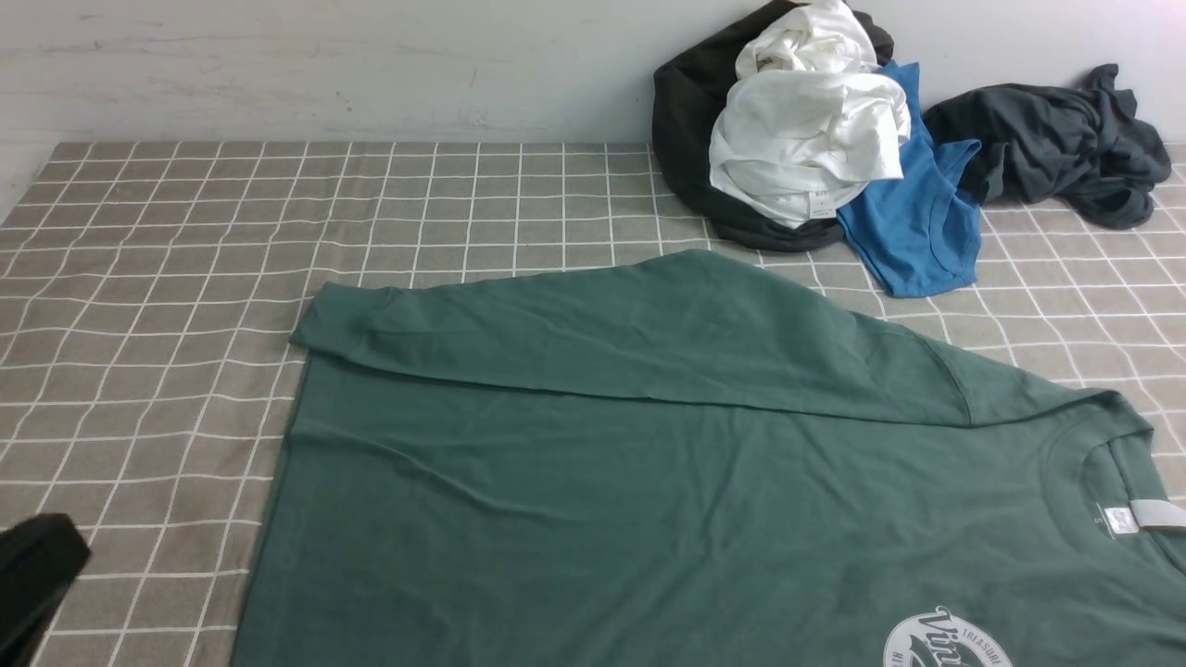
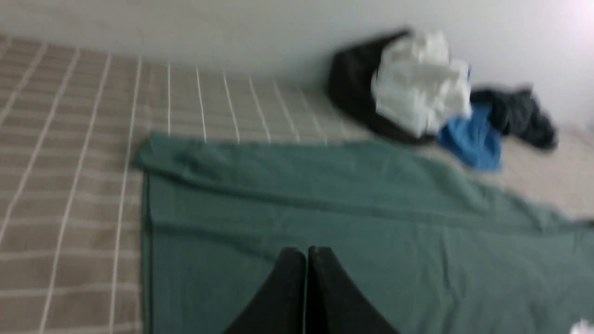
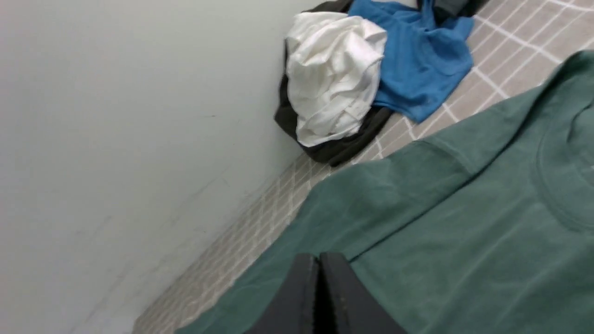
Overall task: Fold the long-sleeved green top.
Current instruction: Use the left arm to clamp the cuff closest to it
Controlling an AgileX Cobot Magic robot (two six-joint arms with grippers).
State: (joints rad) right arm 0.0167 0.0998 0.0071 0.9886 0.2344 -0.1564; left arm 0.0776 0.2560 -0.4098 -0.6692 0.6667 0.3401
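— What's on your screens, biggest thing first?

— I see the checked tablecloth (image 1: 167, 278) covering the whole surface up to the wall. On it the green long-sleeved top (image 1: 649, 482) lies flat, filling the near middle and right of my front view, collar toward the right. One sleeve (image 1: 649, 324) is folded across its far edge, with the cuff ending at the left.

— Anything else on the cloth?

— There's a heap against the wall, far right: a black garment (image 1: 681, 120) with a white garment (image 1: 806, 139) on top of it and a blue garment (image 1: 917, 232) spilling toward the top, close but apart from it. A dark grey garment (image 1: 1047, 139) sits just right of the heap.

— And your grippers?

— On my left wrist camera, which is blurred, the left gripper (image 2: 306, 251) has its jaws pressed together with nothing between them, over the top's body. The right gripper (image 3: 319, 258) looks the same, closed and empty, near the folded sleeve. I can't tell whether either touches the fabric.

— Small details?

— There's a white printed logo (image 1: 945, 644) at the near edge, and a neck label (image 1: 1121, 521) inside the collar.
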